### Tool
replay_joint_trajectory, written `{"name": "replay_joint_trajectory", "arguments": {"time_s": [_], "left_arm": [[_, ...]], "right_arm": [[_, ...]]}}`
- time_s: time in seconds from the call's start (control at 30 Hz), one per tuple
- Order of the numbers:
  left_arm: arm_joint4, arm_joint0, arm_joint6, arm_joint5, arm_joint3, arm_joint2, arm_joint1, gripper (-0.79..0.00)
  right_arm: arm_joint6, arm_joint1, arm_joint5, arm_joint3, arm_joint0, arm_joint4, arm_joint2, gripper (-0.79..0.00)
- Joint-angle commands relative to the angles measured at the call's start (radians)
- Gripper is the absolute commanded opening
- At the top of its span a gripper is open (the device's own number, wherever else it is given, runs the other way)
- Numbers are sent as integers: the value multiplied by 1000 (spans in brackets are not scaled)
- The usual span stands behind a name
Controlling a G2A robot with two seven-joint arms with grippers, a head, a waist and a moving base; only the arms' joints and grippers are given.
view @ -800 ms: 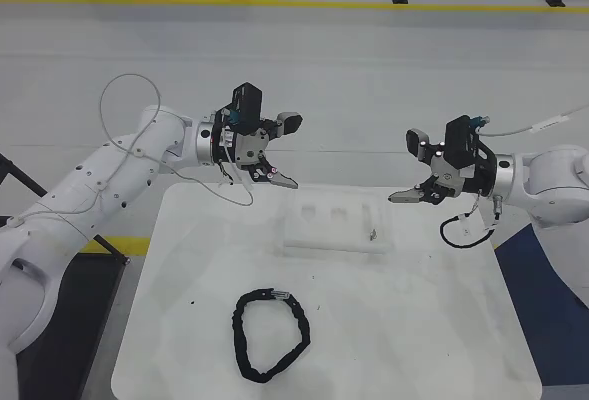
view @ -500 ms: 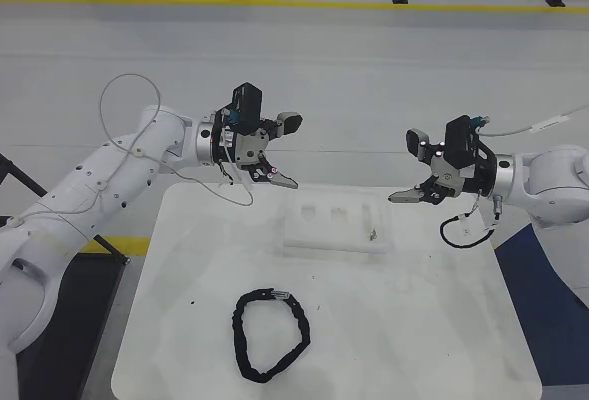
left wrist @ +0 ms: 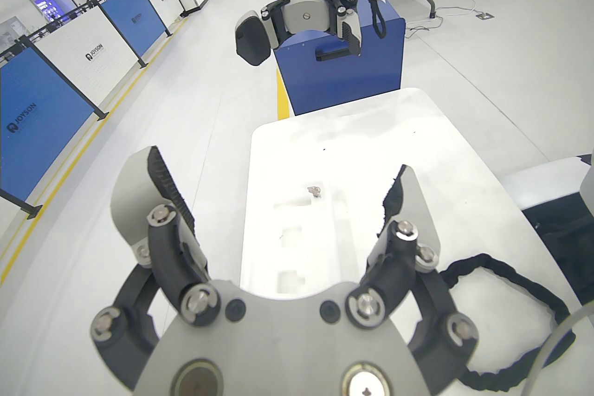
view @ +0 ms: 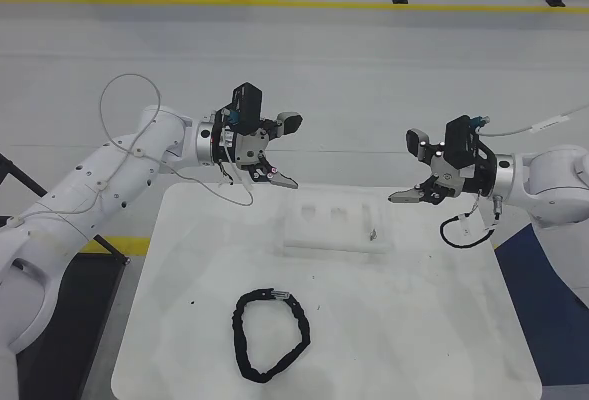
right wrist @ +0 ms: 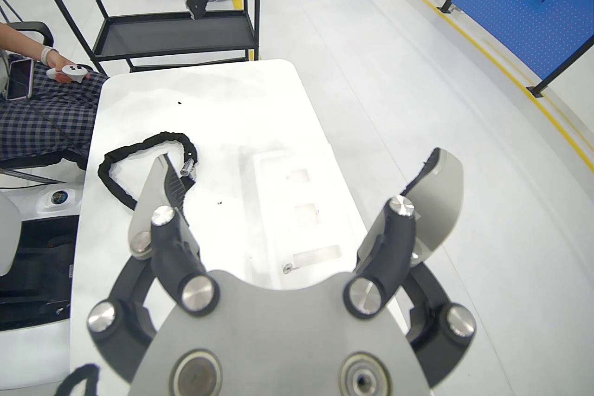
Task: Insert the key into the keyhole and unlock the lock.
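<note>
Tray [view: 334, 232] sat on the tabletop [view: 424, 330] by the far edge, midway between the far corners. Key [view: 373, 236] lay on the tray's right end, just beside a recess. Chain lock [view: 269, 335] lay looped nearer the near edge, left of centre, well apart from the tray. Left pincer [view: 288, 152] hung over the far-left corner, right pincer [view: 407, 168] over the far-right corner.

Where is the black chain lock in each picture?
Top view: chain lock on the table, nearer the robot than the white tray.
Left wrist view: on the table, beside the tray.
Right wrist view: on the table, beside the tray.
Shared landmark: the white tray.
</note>
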Motion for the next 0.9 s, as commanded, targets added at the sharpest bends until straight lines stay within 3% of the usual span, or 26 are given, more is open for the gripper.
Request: {"name": "replay_joint_trajectory", "arguments": {"time_s": [0.0,0.23,0.87], "left_arm": [[0,0,0,0,0,0,0,0],[0,0,0,0,0,0,0,0],[0,0,0,0,0,0,0,0]], "right_arm": [[0,0,0,0,0,0,0,0],[-9,0,55,-11,-29,-40,-1,0],[94,-64,274,242,-16,16,-181,0]]}}
